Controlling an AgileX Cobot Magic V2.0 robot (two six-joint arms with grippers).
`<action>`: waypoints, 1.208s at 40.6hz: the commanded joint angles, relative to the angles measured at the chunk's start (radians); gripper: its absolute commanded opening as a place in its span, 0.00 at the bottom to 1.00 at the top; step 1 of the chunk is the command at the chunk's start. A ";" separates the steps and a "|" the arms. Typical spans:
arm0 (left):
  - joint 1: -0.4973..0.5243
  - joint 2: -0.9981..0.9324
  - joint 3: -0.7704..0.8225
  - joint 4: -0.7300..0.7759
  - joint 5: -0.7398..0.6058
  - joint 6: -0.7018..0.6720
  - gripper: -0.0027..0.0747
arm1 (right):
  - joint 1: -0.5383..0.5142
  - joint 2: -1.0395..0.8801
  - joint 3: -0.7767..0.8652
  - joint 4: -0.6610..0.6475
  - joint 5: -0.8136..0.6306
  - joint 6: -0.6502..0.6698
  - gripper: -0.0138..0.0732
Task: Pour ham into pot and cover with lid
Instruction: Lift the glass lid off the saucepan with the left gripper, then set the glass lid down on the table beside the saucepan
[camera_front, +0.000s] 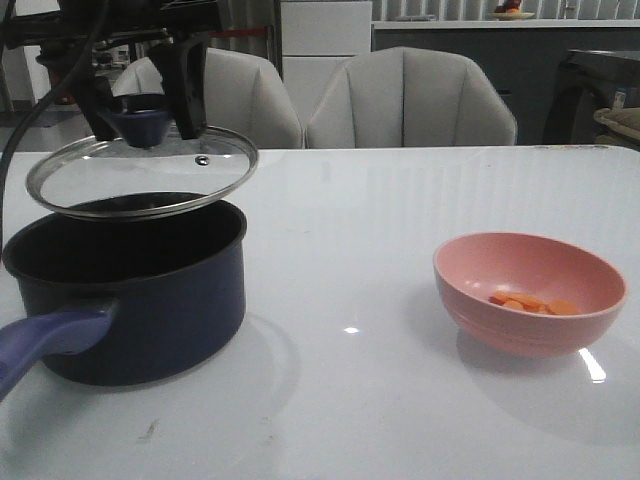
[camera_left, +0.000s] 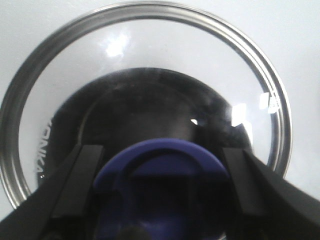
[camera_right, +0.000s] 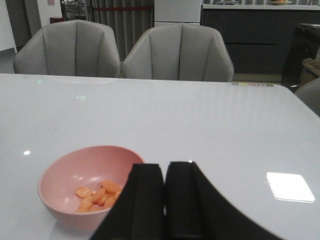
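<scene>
Two arms: the left gripper (camera_front: 142, 128) carries the lid; the right gripper (camera_right: 165, 200) is empty.
Left jaws: clamped on either side of the purple-blue knob (camera_left: 160, 190) of the lid (camera_front: 142, 172).
Lid: held tilted in the air just above the pot (camera_front: 130, 290), not seated on its rim.
Pot: on the table (camera_front: 380, 400) at the robot's left, handle (camera_front: 45, 345) toward the camera; what shows of the black inside looks bare.
Right jaws: pressed together, gripping nothing, hanging over the table near the pink bowl (camera_right: 85, 187).
Ham: the ham lies in the bottom of the pink bowl, well apart from the pot, at the robot's right.
Step in hand: the pot's mouth looks to be getting cleared for the pour; nothing is poured yet.
Next move: the lid must go aside, then the right jaws need to part, take the bowl's rim and tip it over the pot.
</scene>
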 joint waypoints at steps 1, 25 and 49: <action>0.033 -0.091 -0.030 0.040 0.044 0.001 0.41 | -0.008 -0.020 0.011 -0.014 -0.088 -0.004 0.33; 0.532 -0.297 0.393 -0.018 -0.130 0.188 0.41 | -0.008 -0.020 0.011 -0.014 -0.088 -0.004 0.33; 0.616 -0.078 0.514 -0.131 -0.303 0.289 0.42 | -0.008 -0.020 0.011 -0.014 -0.088 -0.004 0.33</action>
